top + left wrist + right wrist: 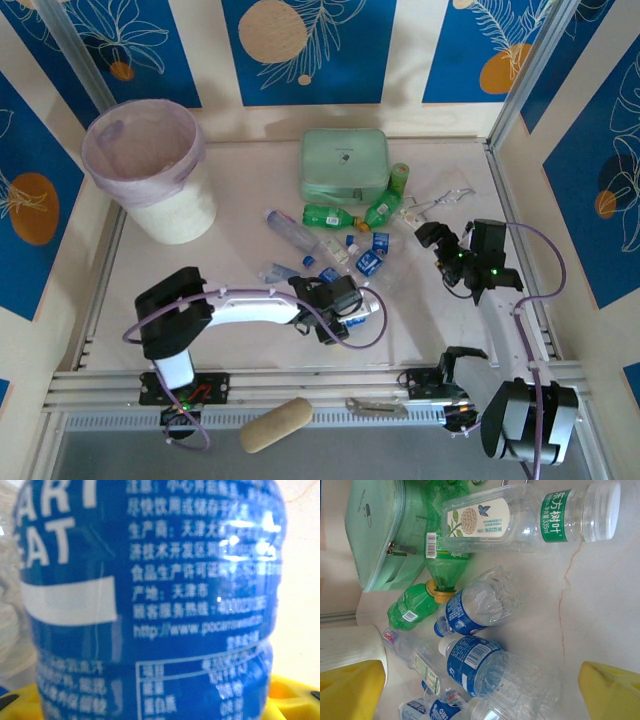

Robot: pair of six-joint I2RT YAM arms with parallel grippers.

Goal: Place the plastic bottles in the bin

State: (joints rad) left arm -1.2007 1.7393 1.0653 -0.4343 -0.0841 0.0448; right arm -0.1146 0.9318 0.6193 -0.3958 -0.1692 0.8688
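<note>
The bin, a cream bucket with a pale lilac bag over its rim, stands at the far left. Several plastic bottles lie in a cluster mid-table, clear ones with blue labels and green ones with yellow caps. My left gripper is at the cluster's near edge, shut on a blue-labelled bottle that sits between its yellow fingers. To the right of the cluster my right gripper is open. In its wrist view the right gripper hangs over a blue-labelled clear bottle.
A mint-green zip case lies behind the bottles, touching two green ones. A wire clip lies at the far right. A tan roll and a metal tool rest on the front rail. Patterned walls close in three sides.
</note>
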